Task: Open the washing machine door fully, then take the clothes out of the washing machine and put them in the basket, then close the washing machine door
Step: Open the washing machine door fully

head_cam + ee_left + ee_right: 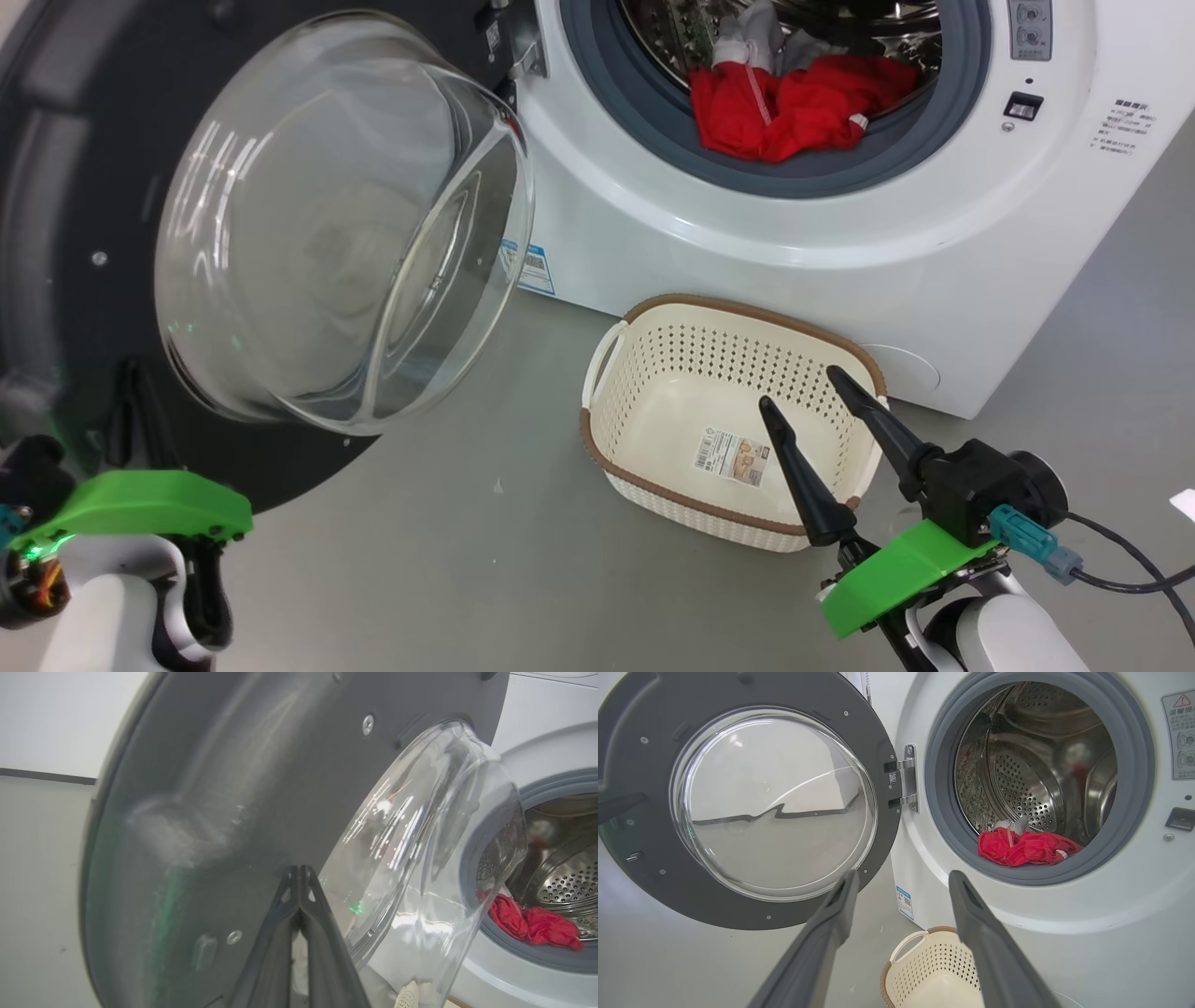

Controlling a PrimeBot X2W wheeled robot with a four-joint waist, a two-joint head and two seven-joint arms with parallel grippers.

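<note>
The washing machine [747,233] stands with its door [56,187] swung wide open to the left, the glass bowl [345,224] bulging toward me. Red and white clothes [794,107] lie at the front lip of the steel drum [1027,788]. The cream basket [653,373] sits empty on the floor in front of the machine. My left gripper [299,870] is shut, its tips against the door's dark inner face [233,788] beside the glass. My right gripper [798,387] hovers open over the basket's right side, holding nothing; its fingers [831,914] point at the machine, below the clothes [1022,847].
Grey floor [448,560] spreads between door and basket. A metal hinge [908,779] joins door and machine. A blue label [534,266] sits low on the front. A cable [1130,569] trails from my right wrist.
</note>
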